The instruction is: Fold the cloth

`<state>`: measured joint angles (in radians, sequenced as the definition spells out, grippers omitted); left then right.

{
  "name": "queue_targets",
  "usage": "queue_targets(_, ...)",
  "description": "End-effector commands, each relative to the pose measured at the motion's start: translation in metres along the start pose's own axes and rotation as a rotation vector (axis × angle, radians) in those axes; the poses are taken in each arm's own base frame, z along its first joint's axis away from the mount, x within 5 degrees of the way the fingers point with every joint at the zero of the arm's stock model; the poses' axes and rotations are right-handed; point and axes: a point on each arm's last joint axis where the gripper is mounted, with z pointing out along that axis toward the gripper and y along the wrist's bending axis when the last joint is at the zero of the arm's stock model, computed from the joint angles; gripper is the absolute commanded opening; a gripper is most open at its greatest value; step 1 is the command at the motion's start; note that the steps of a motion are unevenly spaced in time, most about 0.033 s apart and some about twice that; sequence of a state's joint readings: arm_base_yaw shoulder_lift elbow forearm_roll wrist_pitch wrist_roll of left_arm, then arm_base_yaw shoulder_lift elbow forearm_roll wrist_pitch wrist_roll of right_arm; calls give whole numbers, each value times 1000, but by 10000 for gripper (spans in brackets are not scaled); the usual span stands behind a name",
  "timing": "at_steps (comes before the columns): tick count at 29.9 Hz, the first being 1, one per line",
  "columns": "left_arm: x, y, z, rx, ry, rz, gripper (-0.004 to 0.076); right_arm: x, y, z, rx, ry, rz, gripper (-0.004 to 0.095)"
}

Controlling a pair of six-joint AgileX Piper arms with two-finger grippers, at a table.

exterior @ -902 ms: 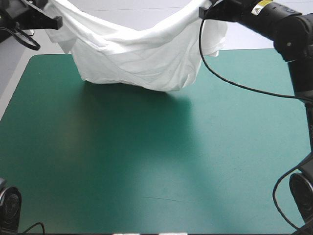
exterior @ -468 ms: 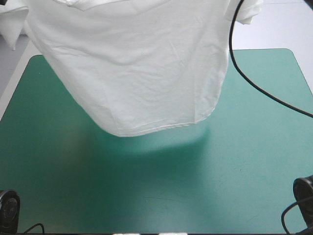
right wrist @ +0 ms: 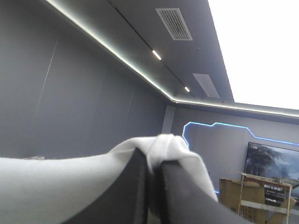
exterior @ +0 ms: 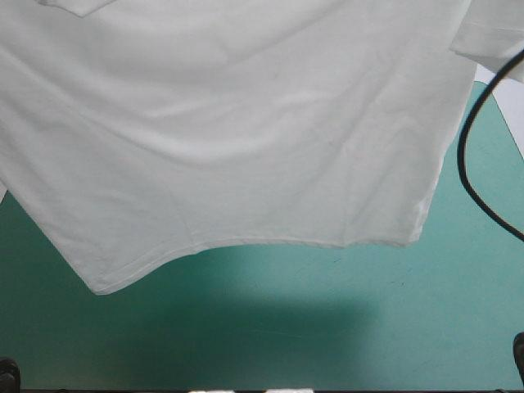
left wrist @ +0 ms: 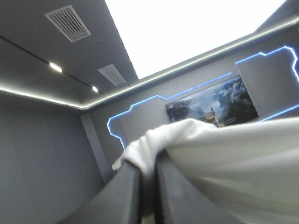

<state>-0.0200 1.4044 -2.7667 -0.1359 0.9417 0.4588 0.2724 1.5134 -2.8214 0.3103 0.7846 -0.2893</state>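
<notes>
1. The T-shirt (exterior: 246,123) is hanging in the air over the tabletop (exterior: 344,336), spread out as one broad white sheet. It is filling most of the high view and hiding the far part of the teal-green cover.
2. Its hem (exterior: 286,243) is running across the middle of the tabletop. The corner toward the robot's left is hanging lowest, and the edge is rising from there toward the right.
3. A sleeve (exterior: 491,37) is showing at the far right, just beside the body of the shirt.
4. A soft shadow (exterior: 270,319) is lying on the bare cover under the hem, toward the near edge of the tabletop.
5. The left hand (left wrist: 147,168) is raised and looking slantwise up into the room. Its black fingers (left wrist: 124,196) are standing all but closed, pinching a bunched fold of the T-shirt between them. The fabric is bulging over the tips and stretching away taut to one side.
6. The right hand (right wrist: 152,161) is raised the same way. Its black fingers (right wrist: 182,196) are nearly meeting, clamping a rounded wad of the white fabric, which is draping off to the side as a smooth sheet.
</notes>
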Motion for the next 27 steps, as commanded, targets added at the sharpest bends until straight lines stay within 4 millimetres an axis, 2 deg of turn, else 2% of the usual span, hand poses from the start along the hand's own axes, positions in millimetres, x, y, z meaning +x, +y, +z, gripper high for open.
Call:
queue_targets(1,19,-4,25,13,35,-9,19,5,-3,8,21,-35,-9,-17)
queue_targets(4,47,-13,52,49,128,-25,19,29,-6,26,24,38,1,-17)
queue_targets(7,83,-23,80,88,236,-57,19,71,-11,52,36,155,50,-17)
queue_targets(10,124,-37,107,128,355,-101,19,124,-16,78,58,295,94,-18)
queue_targets(11,140,-42,116,143,397,-106,19,150,-17,89,63,356,105,-17)
queue_targets(14,189,-58,140,188,520,-119,19,208,-19,111,64,464,131,-17)
queue_targets(19,267,-87,171,240,662,-157,19,309,-20,141,75,567,157,-17)
queue_targets(23,327,-112,190,280,724,-241,19,391,-18,153,86,631,184,-17)
queue_targets(27,384,-139,202,325,801,-343,19,459,-13,152,85,720,225,-16)
